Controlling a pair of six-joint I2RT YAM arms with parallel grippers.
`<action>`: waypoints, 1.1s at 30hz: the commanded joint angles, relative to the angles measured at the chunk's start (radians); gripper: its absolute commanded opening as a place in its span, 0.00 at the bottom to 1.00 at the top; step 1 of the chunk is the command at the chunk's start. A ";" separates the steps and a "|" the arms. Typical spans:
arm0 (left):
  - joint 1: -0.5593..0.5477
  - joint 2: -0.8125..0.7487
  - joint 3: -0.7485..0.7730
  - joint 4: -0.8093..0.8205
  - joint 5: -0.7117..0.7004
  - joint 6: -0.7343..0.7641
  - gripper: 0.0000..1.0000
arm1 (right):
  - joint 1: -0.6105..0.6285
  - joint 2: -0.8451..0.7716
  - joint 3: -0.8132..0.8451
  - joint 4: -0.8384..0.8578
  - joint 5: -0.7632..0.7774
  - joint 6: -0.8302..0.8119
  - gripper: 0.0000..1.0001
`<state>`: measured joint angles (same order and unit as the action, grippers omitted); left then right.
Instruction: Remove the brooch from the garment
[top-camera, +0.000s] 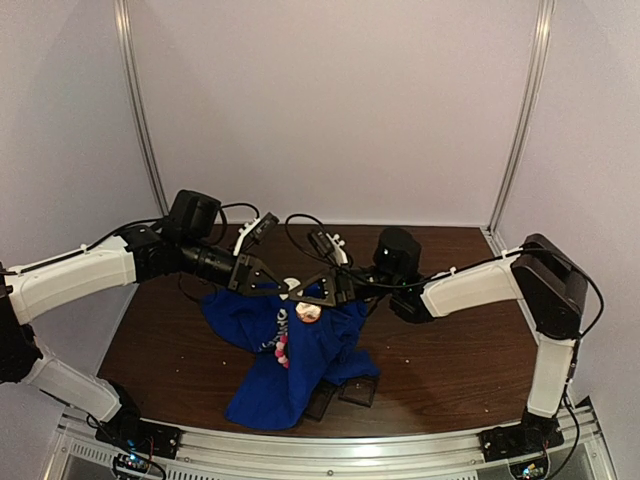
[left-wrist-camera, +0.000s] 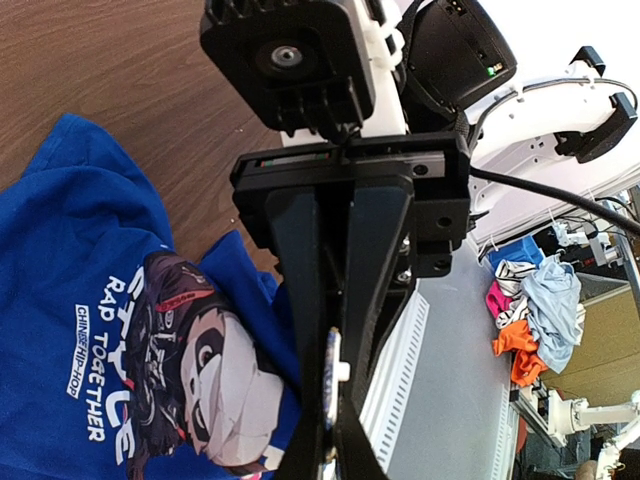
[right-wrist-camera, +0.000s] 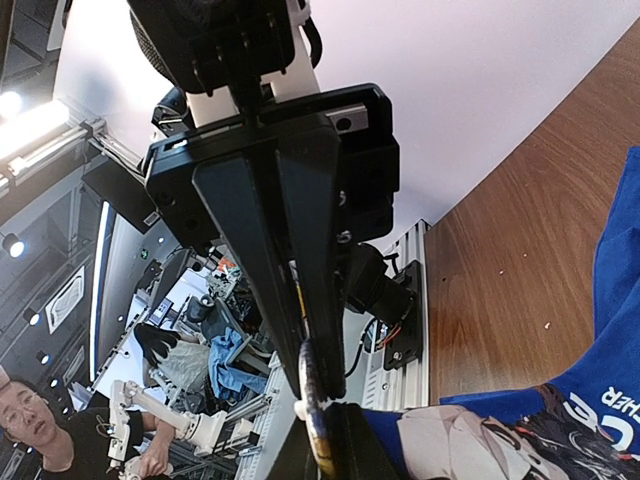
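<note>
The garment (top-camera: 285, 370), a royal-blue T-shirt with white lettering and a dark cartoon print (left-wrist-camera: 190, 370), lies on the table in a bunch at the centre. Both grippers meet tip to tip above it. My left gripper (top-camera: 283, 289) is shut on the brooch (left-wrist-camera: 333, 385), a thin round disc seen edge-on with a white stud. My right gripper (top-camera: 313, 293) closes on the same brooch (right-wrist-camera: 318, 405) from the other side. In the top view the brooch (top-camera: 291, 285) shows as a pale round spot between the fingertips. Blue cloth (right-wrist-camera: 470, 425) shows right beside the disc.
A copper-coloured round piece (top-camera: 308, 313) sits on the shirt just below the grippers. Two dark flat squares (top-camera: 358, 390) lie on the brown table (top-camera: 450, 350) by the shirt's near edge. White walls close off the back and sides.
</note>
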<state>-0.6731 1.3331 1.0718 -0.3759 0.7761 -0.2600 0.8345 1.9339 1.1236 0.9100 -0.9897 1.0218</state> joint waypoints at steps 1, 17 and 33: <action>-0.052 -0.027 0.048 0.126 0.181 0.019 0.00 | -0.024 0.033 0.000 -0.161 0.143 -0.025 0.11; -0.028 0.008 0.083 0.058 0.041 0.003 0.00 | -0.022 -0.256 -0.119 -0.285 0.156 -0.309 0.81; -0.028 0.010 0.089 0.026 -0.036 0.014 0.00 | 0.105 -0.472 -0.255 -0.595 0.637 -0.595 0.94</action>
<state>-0.6975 1.3365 1.1244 -0.3748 0.7406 -0.2573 0.9058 1.4551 0.8955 0.3660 -0.4519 0.4763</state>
